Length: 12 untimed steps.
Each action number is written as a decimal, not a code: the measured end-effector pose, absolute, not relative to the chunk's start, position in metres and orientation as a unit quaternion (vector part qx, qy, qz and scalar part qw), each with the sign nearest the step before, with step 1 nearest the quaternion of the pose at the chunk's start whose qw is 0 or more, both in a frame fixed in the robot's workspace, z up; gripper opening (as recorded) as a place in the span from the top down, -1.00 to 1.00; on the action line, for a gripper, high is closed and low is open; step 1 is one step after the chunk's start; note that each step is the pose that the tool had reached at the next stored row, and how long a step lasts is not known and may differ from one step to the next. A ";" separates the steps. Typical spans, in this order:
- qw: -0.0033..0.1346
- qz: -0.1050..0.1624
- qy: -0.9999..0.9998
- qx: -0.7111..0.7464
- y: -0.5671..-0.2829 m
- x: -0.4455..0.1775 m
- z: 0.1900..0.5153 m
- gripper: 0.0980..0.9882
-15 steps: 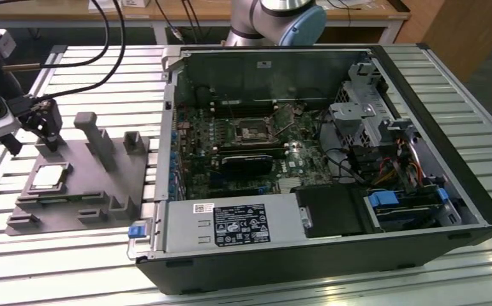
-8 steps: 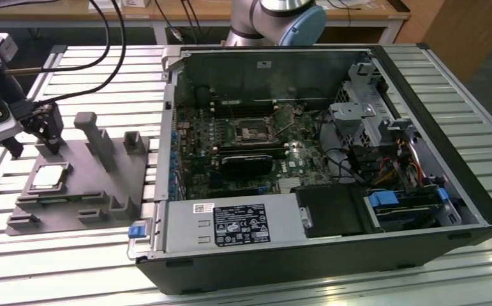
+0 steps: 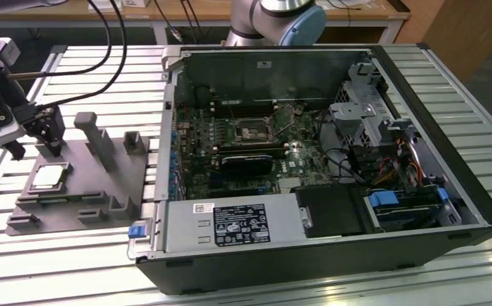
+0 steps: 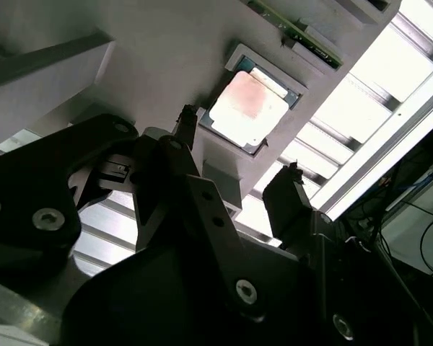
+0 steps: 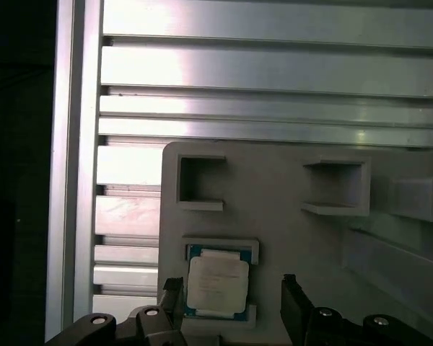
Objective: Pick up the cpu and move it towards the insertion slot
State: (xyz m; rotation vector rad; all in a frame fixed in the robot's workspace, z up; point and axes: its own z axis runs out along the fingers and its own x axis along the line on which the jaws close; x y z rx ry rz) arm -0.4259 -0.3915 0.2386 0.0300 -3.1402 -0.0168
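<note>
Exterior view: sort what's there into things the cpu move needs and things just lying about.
Belongs to the job:
- the cpu, lying in the grey tray
- the open pincer above it
- the insertion slot inside the computer case

Just lying about:
- the long black card
- the power supply box
- the tray's upright posts

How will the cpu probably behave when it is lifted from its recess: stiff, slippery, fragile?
Probably stiff: the cpu is a flat square with a metal top. Its thin edges give the open fingers little to hold, so it may slip. It sits in a tray recess, so it could catch if tilted.
</note>
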 end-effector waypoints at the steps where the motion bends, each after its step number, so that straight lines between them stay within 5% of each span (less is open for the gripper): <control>1: 0.001 -0.005 -1.000 0.010 -0.391 -0.426 0.238 -0.23; 12: 0.001 -0.003 -1.000 0.017 -0.395 -0.431 0.227 -0.23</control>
